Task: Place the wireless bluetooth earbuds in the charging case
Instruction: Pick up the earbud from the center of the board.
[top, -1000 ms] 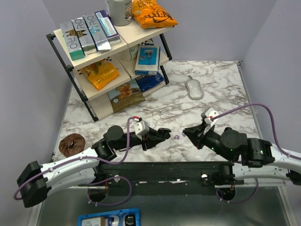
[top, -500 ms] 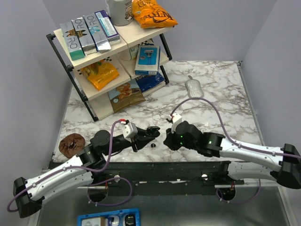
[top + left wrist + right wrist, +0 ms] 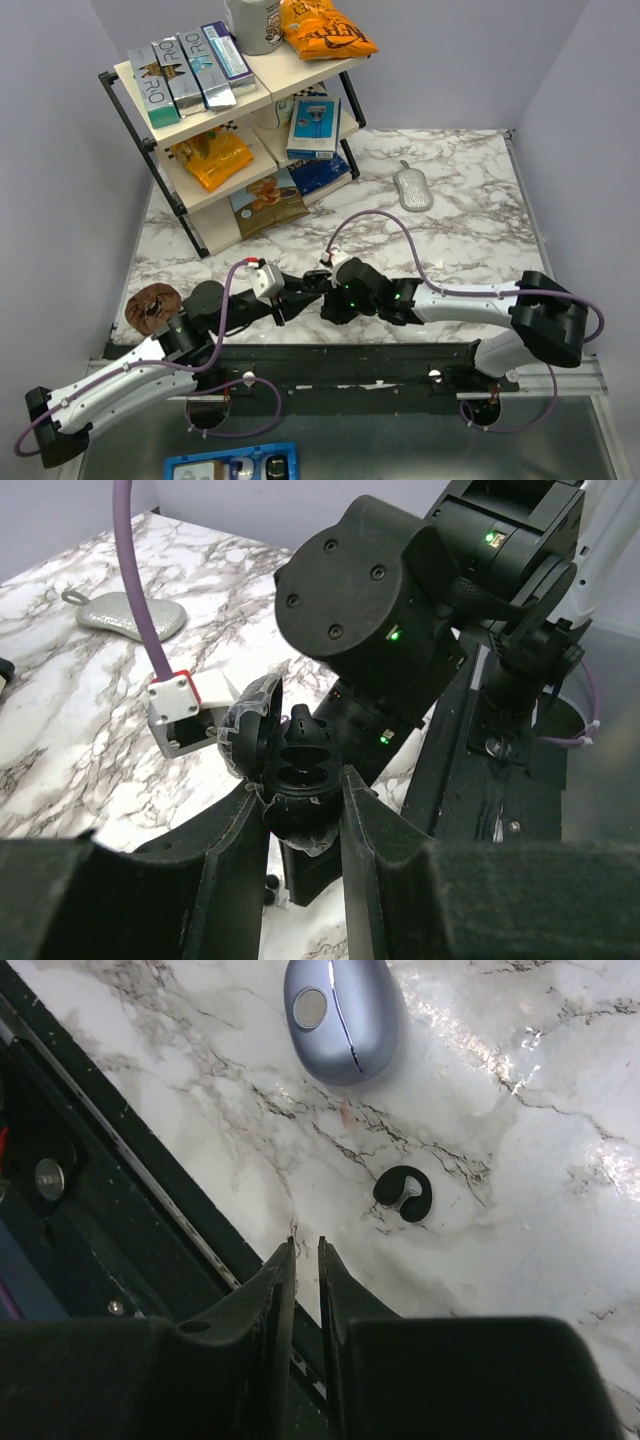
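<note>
"RO" on the upright shelf boxes point(image 3: 185, 72).

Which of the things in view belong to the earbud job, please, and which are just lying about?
Job: black ring-like earbud; closed periwinkle oval plastic case; open glossy black clamshell case.
Lying about: silver-grey oval pouch; black-framed snack shelf; brown disc.
</note>
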{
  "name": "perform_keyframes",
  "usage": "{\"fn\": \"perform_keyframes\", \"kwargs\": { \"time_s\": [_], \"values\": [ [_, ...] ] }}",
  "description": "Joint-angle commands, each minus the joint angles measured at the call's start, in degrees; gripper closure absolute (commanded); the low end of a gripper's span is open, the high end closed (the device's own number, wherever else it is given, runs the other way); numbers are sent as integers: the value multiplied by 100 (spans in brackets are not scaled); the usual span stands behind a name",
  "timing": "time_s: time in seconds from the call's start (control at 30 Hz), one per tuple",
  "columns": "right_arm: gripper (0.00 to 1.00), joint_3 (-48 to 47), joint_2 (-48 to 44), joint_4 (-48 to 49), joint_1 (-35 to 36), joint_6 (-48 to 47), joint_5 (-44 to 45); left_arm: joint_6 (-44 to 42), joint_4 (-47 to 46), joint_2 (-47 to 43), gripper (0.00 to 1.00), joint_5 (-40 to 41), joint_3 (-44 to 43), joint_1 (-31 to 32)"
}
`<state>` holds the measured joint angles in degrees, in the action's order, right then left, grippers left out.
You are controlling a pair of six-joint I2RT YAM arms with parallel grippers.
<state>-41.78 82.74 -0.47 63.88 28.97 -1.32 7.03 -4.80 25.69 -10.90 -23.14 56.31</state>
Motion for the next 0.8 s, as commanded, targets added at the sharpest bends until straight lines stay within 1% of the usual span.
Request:
{"fn": "perform_keyframes", "kwargs": {
  "time_s": [0.0, 0.17, 0.27, 0.43, 0.47, 0.6, 0.77],
  "values": [
    [76, -76, 190, 346, -165, 143, -44, -79, 137, -152, 100, 123, -165, -15],
    [69, 64, 216, 513, -490, 223, -87, -79, 163, -152, 100, 123, -156, -15],
    [67, 12, 348, 513, -648, 197, -219, -96, 155, -126, 100, 123, -147, -15],
    [64, -120, 717, 355, -710, 223, -307, -105, 119, -65, 100, 96, -147, -15],
    [61, -111, 813, 355, -719, 249, -316, -96, 119, -56, 100, 96, -147, -15],
    [57, -85, 902, 337, -728, 337, -351, -96, 93, -56, 100, 79, -121, -15],
    [56, -76, 954, 328, -754, 399, -325, -96, 58, -91, 100, 88, -77, -15]
  ]
}}
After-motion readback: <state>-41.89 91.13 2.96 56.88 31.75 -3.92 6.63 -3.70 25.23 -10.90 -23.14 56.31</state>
